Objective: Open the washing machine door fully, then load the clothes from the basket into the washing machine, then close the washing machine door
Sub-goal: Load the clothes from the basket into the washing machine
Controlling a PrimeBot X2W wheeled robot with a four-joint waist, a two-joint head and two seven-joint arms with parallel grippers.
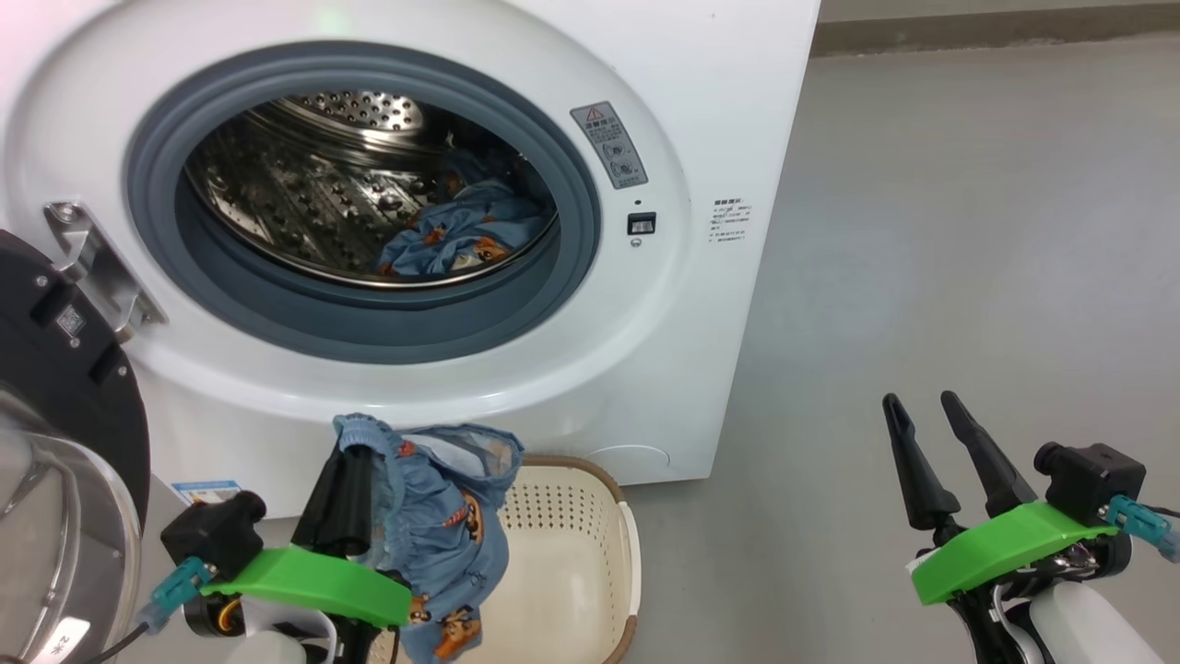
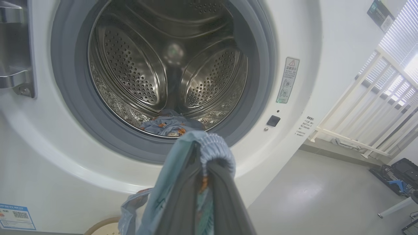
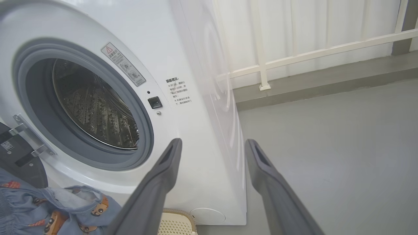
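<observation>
Your left fingers (image 1: 343, 503) grip the elastic edge of a soft, light, floppy garment (image 1: 442, 526) hanging over the basket (image 1: 627, 526) below the washing machine (image 1: 701, 111), likely the surest hold, while your right fingers (image 1: 908, 461) stand open, empty.

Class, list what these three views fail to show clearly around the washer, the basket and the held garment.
- Basket floor: head view, left part covered by the held garment.
- Washing machine door: head view, cut off by left edge.
- Warning label: print too small, every view.
- Left gripper fingertips: left wrist view, wrapped in garment.
</observation>
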